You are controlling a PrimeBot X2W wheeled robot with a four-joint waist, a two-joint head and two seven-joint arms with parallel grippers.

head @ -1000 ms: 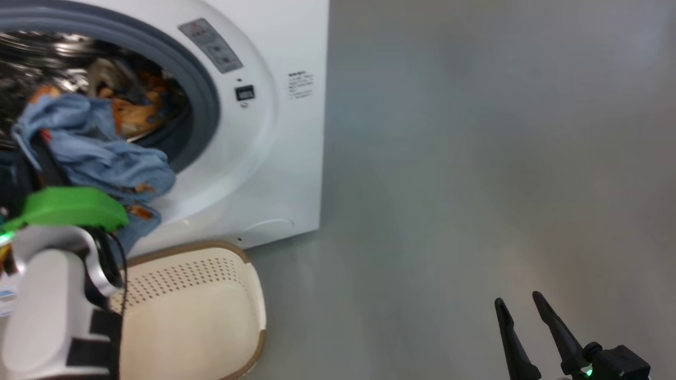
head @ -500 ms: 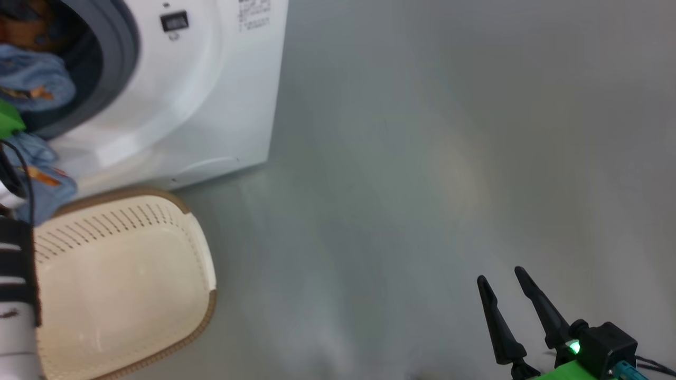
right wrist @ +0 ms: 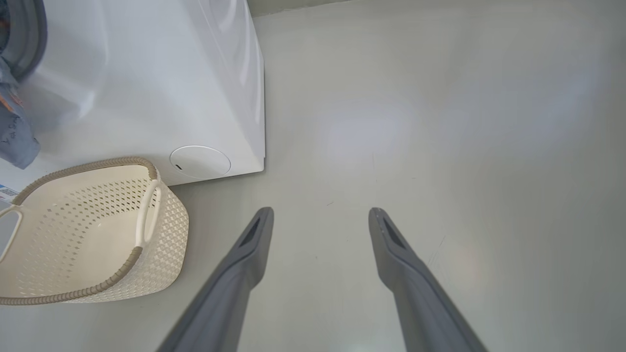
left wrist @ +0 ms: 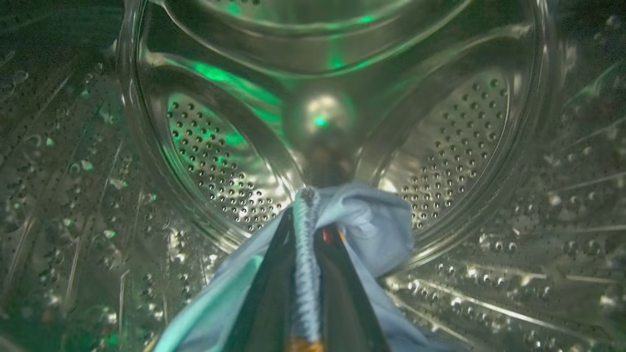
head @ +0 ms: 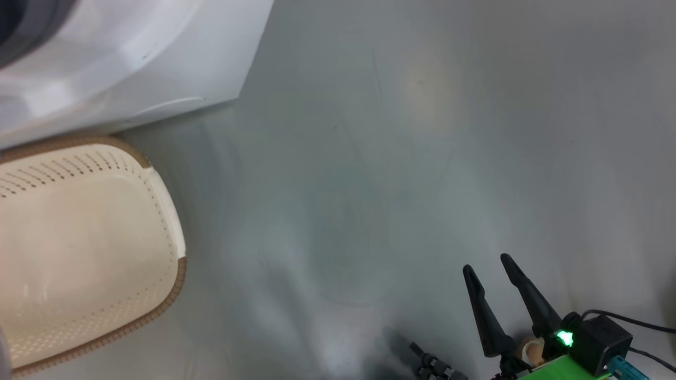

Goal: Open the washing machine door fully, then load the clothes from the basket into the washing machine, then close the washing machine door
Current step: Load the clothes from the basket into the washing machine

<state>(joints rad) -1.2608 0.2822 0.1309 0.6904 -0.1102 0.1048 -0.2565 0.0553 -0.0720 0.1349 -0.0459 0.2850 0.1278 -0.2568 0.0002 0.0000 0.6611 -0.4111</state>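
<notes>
Inside the steel perforated drum [left wrist: 450,146] of the washing machine [head: 132,63], my left gripper [left wrist: 307,195] is shut on a light blue garment of the clothes [left wrist: 371,225], which drapes over its fingers. Part of the blue fabric [right wrist: 14,132] hangs out of the machine's opening at the left edge of the right wrist view. The cream basket [head: 79,248] with its brown rim stands on the floor in front of the washing machine [right wrist: 146,83]; its inside [right wrist: 73,230] holds nothing. My right gripper [head: 488,264] is open over bare floor, far right of the basket. The washing machine door is out of view.
Grey floor [head: 396,158] spreads wide to the right of the machine and basket. A round service flap [right wrist: 199,161] sits low on the machine's front. A black cable [head: 628,319] runs from my right wrist.
The head camera has swung down and to the right, so the machine, the basket and my left arm slid to the left of the view. My right gripper stays open.
</notes>
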